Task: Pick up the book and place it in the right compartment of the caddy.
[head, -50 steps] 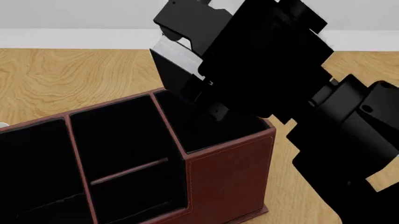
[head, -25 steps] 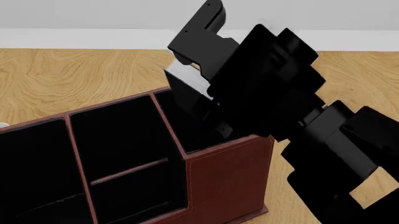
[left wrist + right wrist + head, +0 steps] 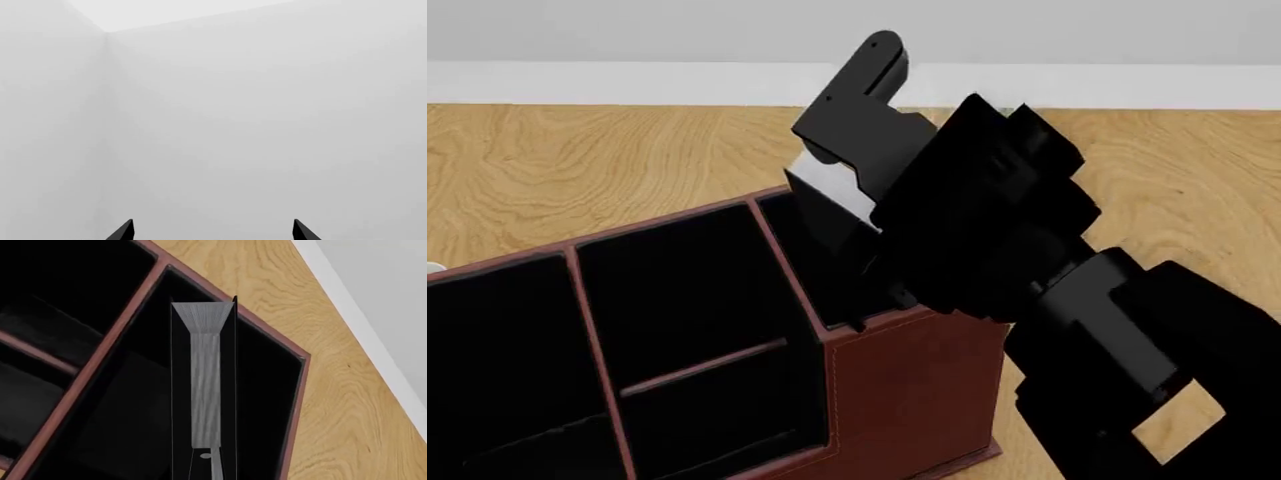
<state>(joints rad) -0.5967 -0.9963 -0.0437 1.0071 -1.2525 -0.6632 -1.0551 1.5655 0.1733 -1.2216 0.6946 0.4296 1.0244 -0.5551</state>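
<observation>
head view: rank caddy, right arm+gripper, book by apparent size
1. The caddy and the right arm with its gripper: about equal in area; the arm is nearer the camera and the caddy is cropped, so unranked.
2. The book: smallest, with only a sliver of white page edge showing.

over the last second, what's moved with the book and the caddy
The right gripper has carried the book downward, so its lower end now sits inside the right compartment, where a second ago it hung above the rim. The arm has come lower and farther from the head camera with it. The jaws stay clamped on the book. The caddy has not shifted, and the left gripper is open and away from the work.
</observation>
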